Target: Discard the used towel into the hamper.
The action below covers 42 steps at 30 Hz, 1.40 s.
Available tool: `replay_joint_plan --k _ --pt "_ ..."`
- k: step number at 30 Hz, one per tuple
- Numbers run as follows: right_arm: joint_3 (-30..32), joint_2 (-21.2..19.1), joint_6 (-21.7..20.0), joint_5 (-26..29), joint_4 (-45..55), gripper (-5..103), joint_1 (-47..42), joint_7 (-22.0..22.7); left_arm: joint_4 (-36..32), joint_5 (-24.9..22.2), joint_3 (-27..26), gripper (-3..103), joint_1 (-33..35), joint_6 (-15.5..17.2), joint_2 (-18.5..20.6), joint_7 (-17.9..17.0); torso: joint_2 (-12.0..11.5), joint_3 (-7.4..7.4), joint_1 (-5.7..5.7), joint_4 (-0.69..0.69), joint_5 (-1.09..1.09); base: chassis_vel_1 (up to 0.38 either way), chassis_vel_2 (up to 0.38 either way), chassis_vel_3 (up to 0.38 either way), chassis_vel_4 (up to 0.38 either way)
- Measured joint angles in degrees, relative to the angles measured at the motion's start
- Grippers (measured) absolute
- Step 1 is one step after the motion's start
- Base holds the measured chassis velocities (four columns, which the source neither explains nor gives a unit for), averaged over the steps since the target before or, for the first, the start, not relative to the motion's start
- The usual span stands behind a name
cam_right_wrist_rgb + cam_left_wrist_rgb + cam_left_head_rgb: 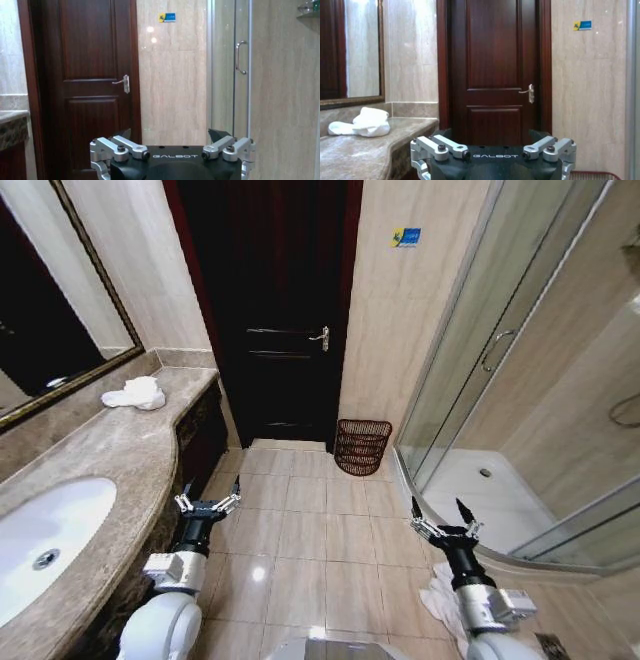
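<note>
A crumpled white towel [135, 393] lies at the far end of the marble counter [110, 455], below the mirror; the left wrist view has the towel [362, 123] off to one side. The hamper [361, 447], a dark reddish-brown barred basket, stands on the floor against the wall between the door and the shower. My left gripper [208, 502] hangs open beside the counter front, low and well short of the towel, with nothing in it [491, 135]. My right gripper [444, 520] is open and empty above the floor tiles near the shower curb [170, 134].
An oval sink [45, 545] is set into the near counter. A dark wooden door [270, 310] is closed straight ahead. The glass shower enclosure [520, 380] fills the right. White cloth [440, 600] lies on the floor by my right arm. Tiled floor stretches between me and the hamper.
</note>
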Motion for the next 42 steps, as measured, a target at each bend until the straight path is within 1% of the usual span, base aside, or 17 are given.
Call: replay_joint_plan --k 3,6,7,11,15,19,25,30,32,34,35,37,38,40,42 --pt "0.3 -0.5 -0.7 0.3 0.0 100 0.6 0.2 -0.8 0.9 -0.4 100 -0.1 0.7 -0.3 -0.2 0.0 0.0 0.0 0.01 0.0 0.0 0.0 0.0 0.0" --pt "0.4 -2.0 -1.9 1.2 0.1 100 1.2 0.9 -1.6 1.7 -0.9 100 -0.8 2.7 -1.0 -0.3 0.0 0.0 0.0 0.0 0.0 0.0 0.0 0.0 0.0" --pt "0.1 -2.7 -2.2 1.5 0.1 100 1.4 1.0 -1.6 2.3 -0.9 100 -1.5 3.6 -1.6 -0.9 0.0 0.0 0.0 0.01 0.0 0.0 0.0 0.0 0.0" --pt "-0.6 -3.0 -2.1 1.2 -0.3 100 2.6 0.1 -1.6 2.3 -1.0 100 -2.4 4.8 -1.7 -1.4 0.0 0.0 0.0 0.01 0.0 0.0 0.0 0.0 0.0" --pt "-0.9 -2.2 -2.0 0.9 -1.3 100 3.8 -0.5 -0.8 1.9 -1.1 100 -2.9 4.7 -0.9 -1.3 0.0 0.0 0.0 0.0 0.0 0.0 0.0 0.0 0.0" --pt "-1.0 -2.0 -2.0 0.4 -2.6 100 4.7 -1.2 0.8 0.7 -1.7 100 -3.2 3.0 0.3 -0.3 0.0 0.0 0.0 0.0 0.0 0.0 0.0 0.0 0.0" --pt "-0.7 -1.5 -2.6 -0.7 -3.1 100 5.8 -1.1 1.7 0.2 -1.4 100 -3.7 2.4 -0.3 0.0 0.0 0.0 0.0 0.0 0.0 0.0 0.0 0.0 0.0" --pt "-1.3 -0.8 -4.3 -2.4 -2.3 100 6.5 -0.2 2.8 0.1 -1.1 100 -4.2 2.4 -0.6 0.3 0.0 0.0 0.0 0.0 0.0 0.0 0.0 0.0 0.0" --pt "-1.5 -0.7 -4.7 -2.6 -2.0 100 6.6 -0.1 3.3 -0.8 -0.9 100 -4.2 2.4 -0.6 0.5 0.0 0.0 0.0 0.0 0.0 0.0 0.0 0.0 0.0" --pt "-1.7 -0.5 -4.9 -2.9 -1.9 100 6.8 -0.1 4.1 -3.0 -0.5 100 -4.2 2.5 -0.8 0.7 0.0 0.0 0.0 0.0 0.0 0.0 0.0 0.0 0.0" --pt "-1.7 -0.5 -4.9 -2.9 -1.9 100 6.8 -0.1 4.1 -3.0 -0.5 100 -4.2 2.5 -0.8 0.7 0.0 0.0 0.0 0.0 0.0 0.0 0.0 0.0 0.0" --pt "-1.8 -0.3 -4.7 -3.4 -2.4 100 7.1 -0.6 4.9 -4.6 -0.7 100 -4.3 2.5 -0.8 1.0 0.0 0.0 0.0 0.0 -0.01 0.0 0.0 0.0 0.0" --pt "-1.9 -0.4 -4.0 -3.7 -3.2 100 7.3 -0.7 5.0 -4.8 -1.0 100 -4.3 2.4 -0.7 1.1 0.0 0.0 0.0 0.0 0.0 0.0 0.0 0.0 0.0" --pt "-1.9 -0.5 -3.5 -4.0 -3.6 100 7.4 -0.7 5.0 -4.6 -1.1 100 -4.3 2.3 -0.7 1.1 0.0 0.0 0.0 0.0 0.0 0.0 0.0 0.0 0.0" --pt "-1.7 -0.7 -2.5 -4.3 -4.7 100 7.7 -1.1 4.2 -3.1 -1.4 100 -3.8 2.1 -0.8 1.1 0.0 0.0 0.0 0.01 -0.01 0.0 0.0 0.0 0.0"
